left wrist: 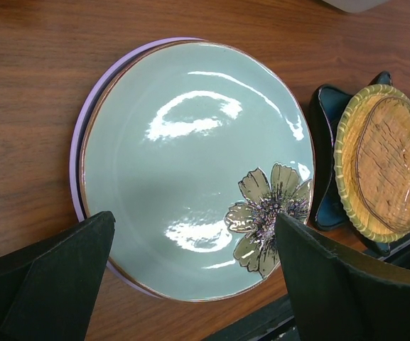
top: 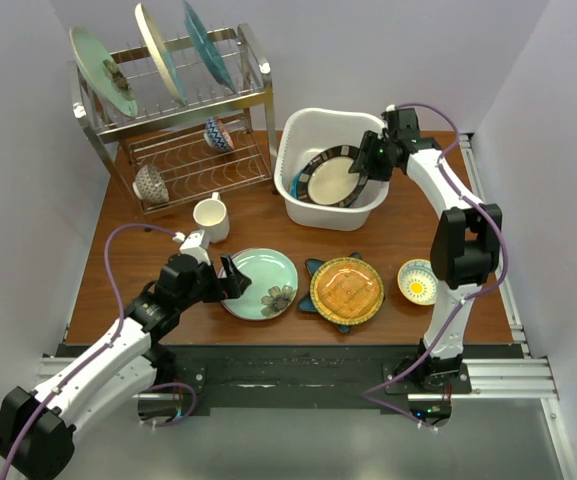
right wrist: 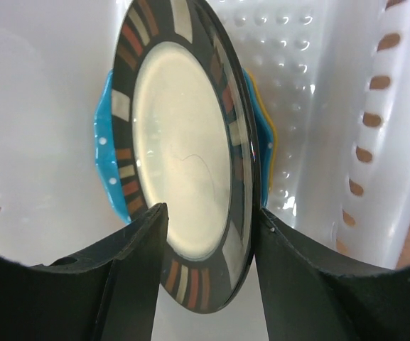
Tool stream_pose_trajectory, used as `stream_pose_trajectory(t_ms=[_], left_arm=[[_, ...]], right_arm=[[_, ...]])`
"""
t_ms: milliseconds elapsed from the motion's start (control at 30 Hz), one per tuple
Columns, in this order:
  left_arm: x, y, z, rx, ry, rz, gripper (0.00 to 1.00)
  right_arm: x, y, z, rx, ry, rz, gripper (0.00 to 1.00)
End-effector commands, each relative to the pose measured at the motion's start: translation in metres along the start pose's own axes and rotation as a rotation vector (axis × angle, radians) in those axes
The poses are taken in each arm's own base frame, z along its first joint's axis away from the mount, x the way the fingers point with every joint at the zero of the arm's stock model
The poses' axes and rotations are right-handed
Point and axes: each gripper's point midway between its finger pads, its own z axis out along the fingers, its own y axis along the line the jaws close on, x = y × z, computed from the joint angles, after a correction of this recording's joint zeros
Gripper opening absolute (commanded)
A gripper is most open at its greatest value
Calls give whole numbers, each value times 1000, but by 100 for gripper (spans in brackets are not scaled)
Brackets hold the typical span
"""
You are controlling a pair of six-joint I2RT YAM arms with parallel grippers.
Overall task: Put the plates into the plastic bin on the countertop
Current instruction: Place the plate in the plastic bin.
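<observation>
Table (top: 388, 235): wooden top; four plates lie on it, in two stacks of two
Bin (top: 313, 130): white tub at the back, right of centre; three plates inside as far as can be seen
Black-rimmed plate (top: 330, 180): in the bin, tilted on edge toward the near side
Blue plate (right wrist: 105, 160): in the bin, behind the black-rimmed plate, only its edge showing
Orange plate (right wrist: 267, 138): a thin edge behind the same plate, also in the bin
Mint plate (left wrist: 183, 163): flat on the table, front left of centre, not yet lifted
Lavender plate (left wrist: 75, 153): under the mint plate, only its left rim showing
Amber plate (top: 346, 290): just right of the mint plate, stacked on the star plate (top: 311, 270)
Right gripper (right wrist: 210, 213): down in the bin, jaws either side of the black-rimmed plate's right rim, one finger touching it; whether it grips or merely flanks the plate cannot be told
Left gripper (left wrist: 194, 220): jaws wide apart, holding nothing, hovering low over the left edge of the mint plate
Progress: by my reckoning a little under half, three in and four to go
Next, as I judge: the mint plate, once the jaws close on its rim
</observation>
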Motion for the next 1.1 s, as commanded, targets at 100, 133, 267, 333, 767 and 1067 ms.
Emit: stream_pose_trajectory(t_ms=[100, 133, 267, 333, 767, 1067], left_arm=[[-2, -1, -2, 0, -8, 11, 100], [-2, -1, -2, -2, -8, 11, 100], [-4, -1, -1, -3, -14, 14, 100], [-6, -3, -1, -1, -14, 16, 100], [-8, -11, 8, 31, 1, 30, 100], [-8, -14, 13, 51, 4, 39, 100]], right_arm=[[7, 2, 12, 93, 42, -145, 54], [17, 1, 20, 108, 76, -156, 54], [30, 0, 32, 157, 113, -212, 54], [34, 3, 34, 169, 127, -240, 54], [44, -8, 38, 327, 132, -378, 55], [46, -15, 36, 464, 99, -491, 56]])
